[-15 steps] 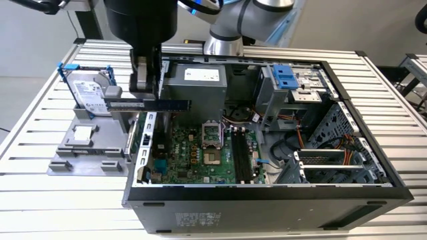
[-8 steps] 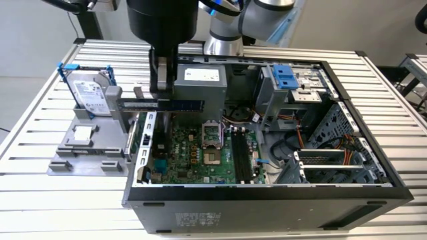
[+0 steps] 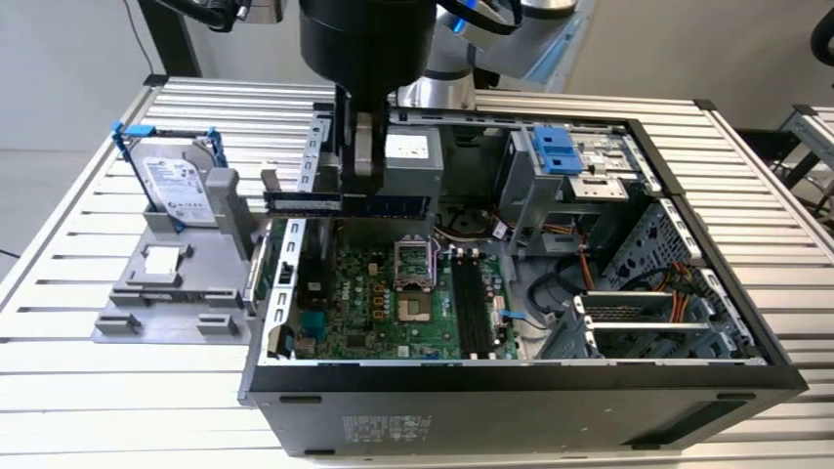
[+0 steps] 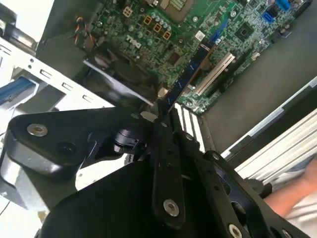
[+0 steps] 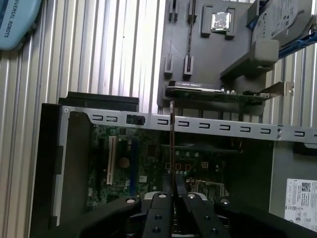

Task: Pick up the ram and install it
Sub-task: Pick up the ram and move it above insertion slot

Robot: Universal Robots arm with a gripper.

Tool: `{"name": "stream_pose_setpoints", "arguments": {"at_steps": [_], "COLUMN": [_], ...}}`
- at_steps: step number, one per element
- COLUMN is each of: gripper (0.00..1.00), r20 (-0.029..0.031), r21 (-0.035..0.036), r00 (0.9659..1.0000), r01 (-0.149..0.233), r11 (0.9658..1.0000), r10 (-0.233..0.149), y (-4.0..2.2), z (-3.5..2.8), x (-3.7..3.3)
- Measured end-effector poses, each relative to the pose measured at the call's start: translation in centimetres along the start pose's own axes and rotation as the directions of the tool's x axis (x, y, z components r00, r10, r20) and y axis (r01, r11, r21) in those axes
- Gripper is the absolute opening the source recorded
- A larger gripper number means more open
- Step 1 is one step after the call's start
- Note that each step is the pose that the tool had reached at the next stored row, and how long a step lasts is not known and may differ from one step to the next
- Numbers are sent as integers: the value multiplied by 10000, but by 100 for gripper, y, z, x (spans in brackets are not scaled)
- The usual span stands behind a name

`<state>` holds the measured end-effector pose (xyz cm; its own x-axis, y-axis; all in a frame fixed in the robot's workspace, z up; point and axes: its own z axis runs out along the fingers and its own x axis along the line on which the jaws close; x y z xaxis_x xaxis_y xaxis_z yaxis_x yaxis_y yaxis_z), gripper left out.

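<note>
Clamping the ram [image 3: 342,202] at mid-length, the gripper [image 3: 354,168] holds it above the far corner of the case [image 3: 521,376], on the exterior view's left; seating it well likely means keeping it level and parallel to the slots [image 3: 476,303].

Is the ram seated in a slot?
No: in the exterior view the pincer holds the ram in the air, apart from the black slots.
</note>
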<state>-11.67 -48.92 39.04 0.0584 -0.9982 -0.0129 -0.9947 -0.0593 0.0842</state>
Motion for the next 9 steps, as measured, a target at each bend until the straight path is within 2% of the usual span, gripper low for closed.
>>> {"name": "stream_pose_setpoints", "arguments": {"at_steps": [9], "gripper": [0], "r20": [0], "r21": [-97], "r00": [10000], "r01": [66], "r11": [9999], "r10": [-66], "y": [-299], "z": [-26], "x": [17]}}
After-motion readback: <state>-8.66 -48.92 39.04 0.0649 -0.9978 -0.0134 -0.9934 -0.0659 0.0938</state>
